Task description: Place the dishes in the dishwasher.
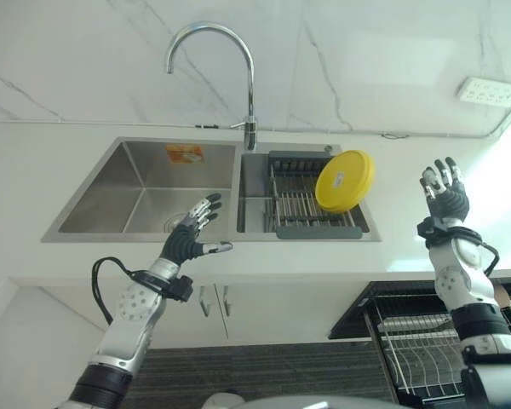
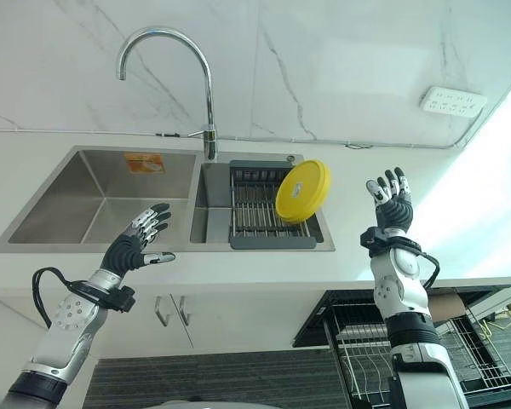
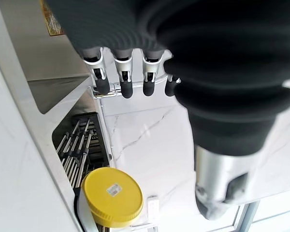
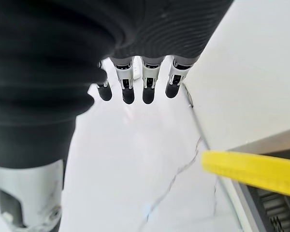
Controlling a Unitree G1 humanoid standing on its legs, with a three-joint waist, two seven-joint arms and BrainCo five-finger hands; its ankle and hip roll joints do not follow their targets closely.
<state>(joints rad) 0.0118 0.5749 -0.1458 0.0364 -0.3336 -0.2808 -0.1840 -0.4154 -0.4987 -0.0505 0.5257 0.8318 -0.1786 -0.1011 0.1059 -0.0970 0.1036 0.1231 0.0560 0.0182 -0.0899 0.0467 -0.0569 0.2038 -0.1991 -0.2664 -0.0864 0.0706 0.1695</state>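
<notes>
A round yellow plate point(image 1: 345, 181) leans upright in the grey drying rack point(image 1: 311, 207) set in the right sink basin; it also shows as the yellow plate point(image 3: 112, 197) and edge-on as the yellow plate point(image 4: 251, 172). My left hand point(image 1: 190, 233) is raised over the counter's front edge before the left basin, fingers straight and spread, holding nothing. Over the white counter to the right of the plate, my right hand point(image 1: 444, 195) stands upright and open, a hand's width from it. The dishwasher's wire rack point(image 1: 426, 345) is pulled out below the counter at lower right.
A tall chrome faucet point(image 1: 238, 77) rises behind the divide of the steel double sink point(image 1: 140, 183). A marble wall backs the white counter point(image 1: 34, 162), with a socket strip point(image 1: 490, 91) at upper right. White cabinet doors point(image 1: 238, 311) lie under the counter.
</notes>
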